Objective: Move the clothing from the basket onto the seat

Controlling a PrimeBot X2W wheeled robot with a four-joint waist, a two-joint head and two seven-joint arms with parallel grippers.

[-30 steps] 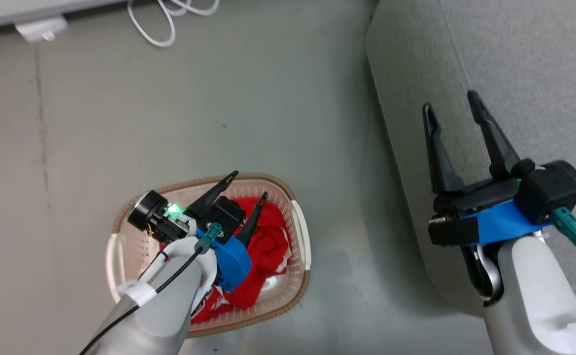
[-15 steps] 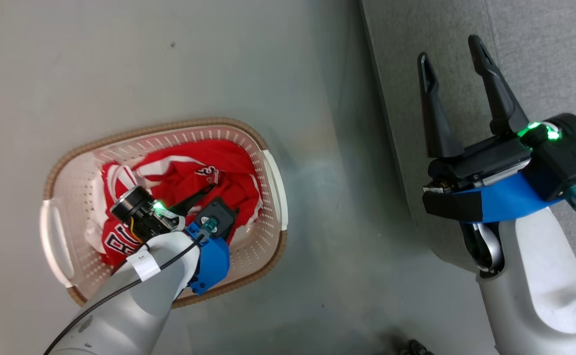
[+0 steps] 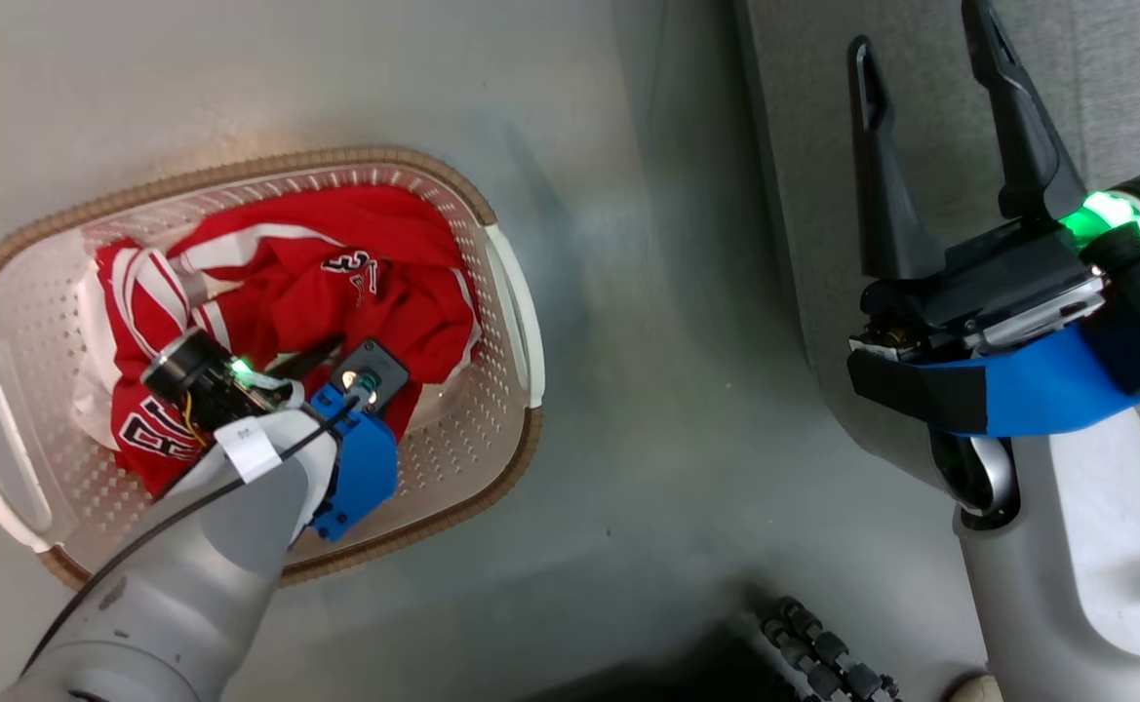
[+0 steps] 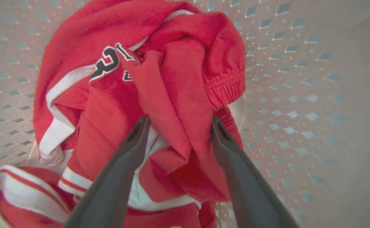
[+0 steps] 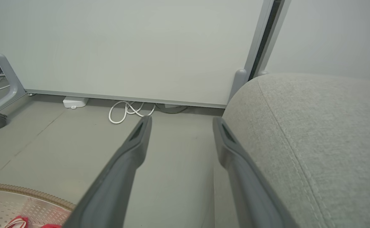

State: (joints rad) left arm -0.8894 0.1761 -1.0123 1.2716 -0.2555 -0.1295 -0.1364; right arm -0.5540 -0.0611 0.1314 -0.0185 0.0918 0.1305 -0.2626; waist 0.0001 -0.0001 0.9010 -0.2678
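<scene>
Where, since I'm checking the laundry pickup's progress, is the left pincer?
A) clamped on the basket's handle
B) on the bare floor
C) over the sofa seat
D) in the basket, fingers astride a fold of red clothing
D: the left wrist view shows the left pincer open inside the basket, a finger on each side of a fold of the red clothing.

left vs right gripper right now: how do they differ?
Place: the left gripper is down inside the basket; the right gripper hangs by the seat edge, away from the basket. Contents: the left gripper's fingers straddle a fold of the clothing; the right gripper has nothing between its fingers. Shared: both stand open, neither closed on anything.
</scene>
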